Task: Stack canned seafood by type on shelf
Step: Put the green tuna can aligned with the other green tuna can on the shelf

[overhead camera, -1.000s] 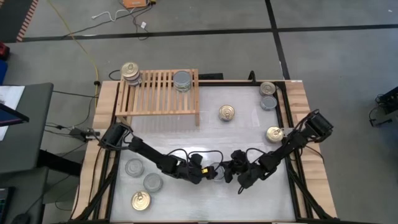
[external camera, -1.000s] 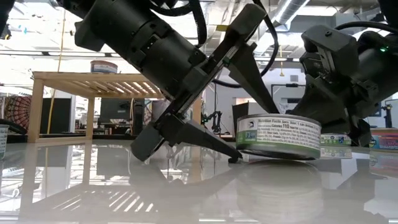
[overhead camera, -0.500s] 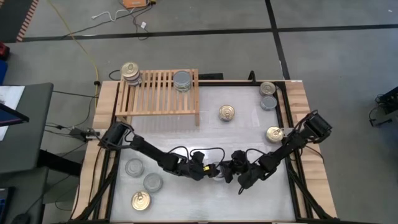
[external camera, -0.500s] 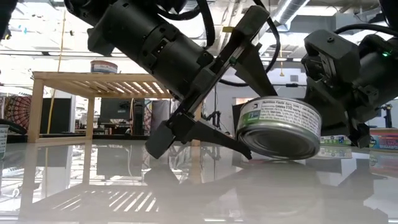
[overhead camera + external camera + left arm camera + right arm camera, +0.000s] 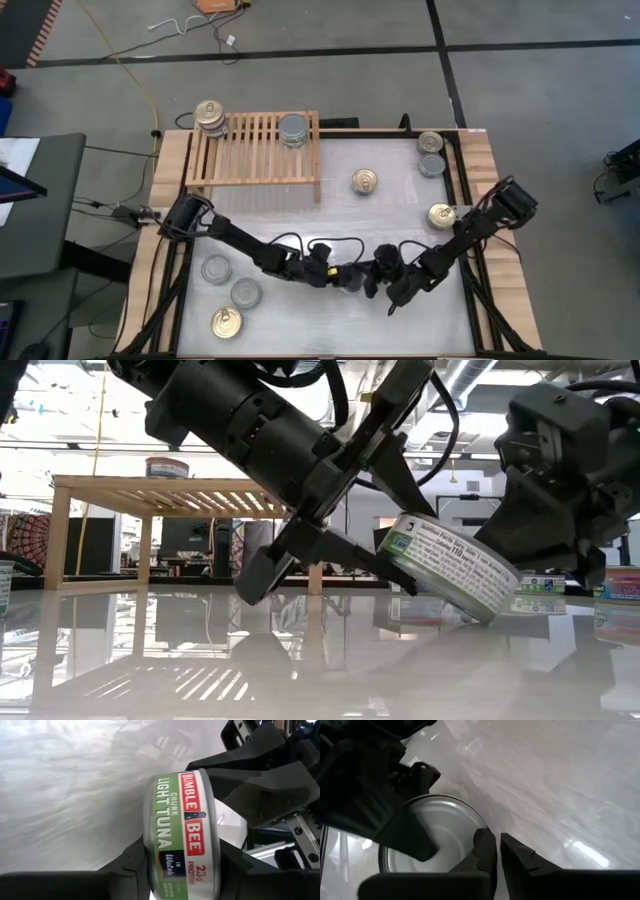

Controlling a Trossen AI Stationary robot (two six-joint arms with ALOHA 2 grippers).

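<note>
Both arms meet low over the near-centre of the white desk (image 5: 400,200). Left claw (image 5: 182,865) is clamped on a tuna can (image 5: 182,835) with a green-and-red label; its fingers press the can's flat faces, so the can stands on edge between them in the left wrist view. In the low view this can (image 5: 450,575) is tilted, lower edge toward the desk surface; cannot tell whether it touches. Right claw (image 5: 497,850) sits just beside the same can, on the side away from the left arm; its two fingers are nearly together with a thin gap, gripping nothing, tips at the rim of the can's plain silver face (image 5: 432,837). Shelf (image 5: 255,150) lies well beyond the left claw, toward the far left of the desk. On the shelf: a stack topped by a gold can (image 5: 209,112) at its far-left corner and a grey-topped stack (image 5: 292,128) toward its right end. Loose cans: one gold-topped (image 5: 365,181) beyond both claws, just right of the shelf; two (image 5: 431,153) at the far right corner; one gold-topped (image 5: 441,215) beside the right forearm; three (image 5: 228,295) near the left arm's base, at the near left.
</note>
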